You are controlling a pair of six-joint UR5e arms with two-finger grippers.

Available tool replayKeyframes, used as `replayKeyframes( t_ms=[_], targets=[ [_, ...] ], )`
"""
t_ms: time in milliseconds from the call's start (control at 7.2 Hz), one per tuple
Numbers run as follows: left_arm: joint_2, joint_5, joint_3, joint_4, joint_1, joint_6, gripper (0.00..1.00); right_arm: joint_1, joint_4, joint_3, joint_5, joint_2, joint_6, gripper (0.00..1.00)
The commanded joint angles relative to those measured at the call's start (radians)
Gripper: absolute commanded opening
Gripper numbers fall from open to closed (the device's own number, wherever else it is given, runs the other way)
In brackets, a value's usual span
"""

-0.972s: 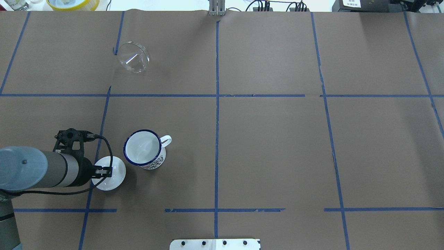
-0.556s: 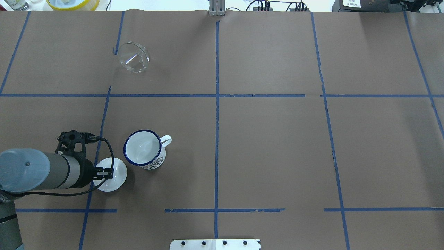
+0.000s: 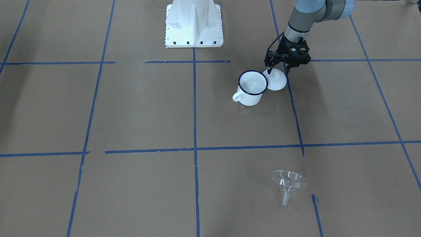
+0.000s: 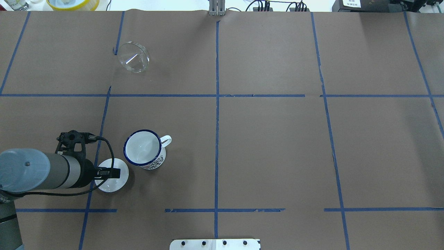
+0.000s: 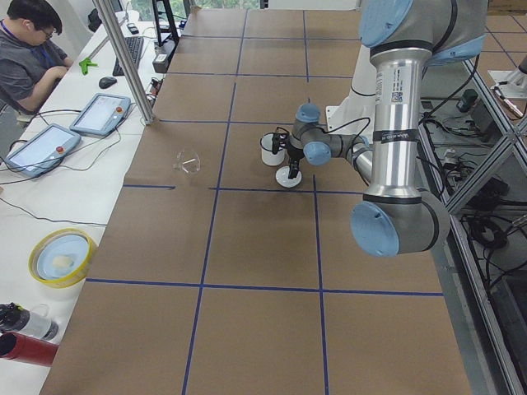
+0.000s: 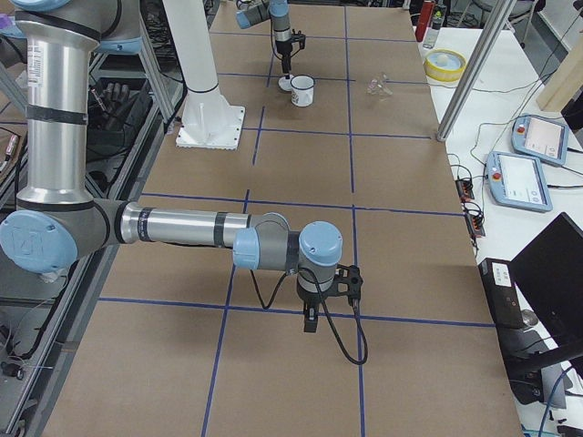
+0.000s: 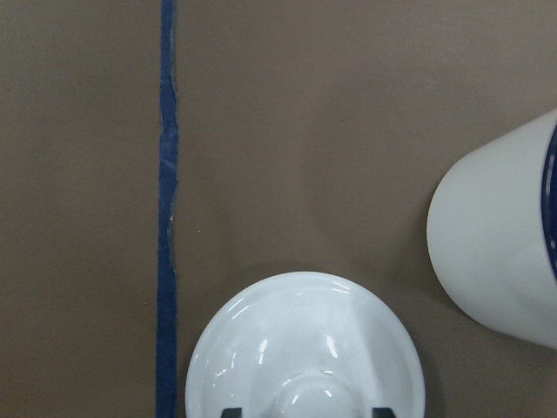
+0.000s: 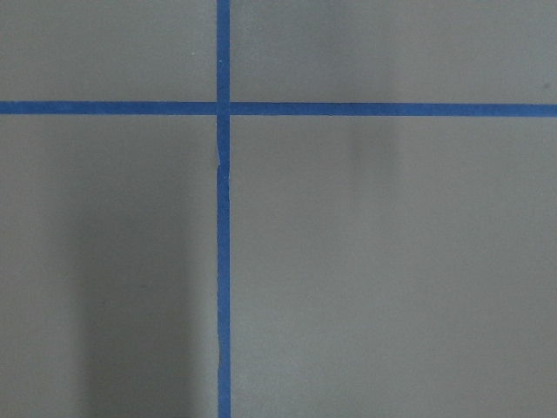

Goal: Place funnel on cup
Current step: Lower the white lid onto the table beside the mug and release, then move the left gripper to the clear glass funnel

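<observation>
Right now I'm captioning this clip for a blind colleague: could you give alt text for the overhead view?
At lower left, the left claw is over a white lid lying beside an empty blue-rimmed cup. A clear funnel lies apart from them, near the far edge of the brown, blue-taped table.

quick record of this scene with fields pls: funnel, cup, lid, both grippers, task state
funnel: clear, lying tilted on the table's far side, well apart from the cup, untouched
cup: upright, empty, mouth uncovered, handle toward the robot's right
lid: white, knob up, on the table just beside the cup, not touching it
left gripper: over the lid, fingers open either side of the knob
right gripper: over bare table, away from all three; fully open
task state: funnel not yet on cup
</observation>
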Motion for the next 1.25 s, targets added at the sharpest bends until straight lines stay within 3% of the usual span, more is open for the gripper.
replayKeyframes(
  t_ms=[0, 139, 556, 694, 833, 1111],
  targets=[
    [-0.008, -0.008, -0.094, 0.000, -0.062, -0.035, 1.00, 0.000, 0.000, -0.001, 0.000, 0.000, 0.000, 1.00],
    [-0.061, -0.017, -0.107, -0.011, -0.175, -0.061, 1.00, 0.000, 0.000, 0.000, 0.000, 0.000, 0.000, 1.00],
    [-0.271, 0.035, -0.011, -0.050, -0.254, -0.449, 1.00, 0.000, 0.000, 0.000, 0.000, 0.000, 0.000, 1.00],
    [-0.361, 0.157, 0.105, -0.092, -0.246, -0.592, 1.00, 0.000, 0.000, -0.001, 0.000, 0.000, 0.000, 1.00],
    [-0.429, 0.208, 0.253, -0.177, -0.246, -0.714, 1.00, 0.000, 0.000, 0.000, 0.000, 0.000, 0.000, 1.00],
    [-0.434, 0.331, 0.488, -0.523, -0.250, -0.881, 1.00, 0.000, 0.000, 0.000, 0.000, 0.000, 0.000, 1.00]
  ],
)
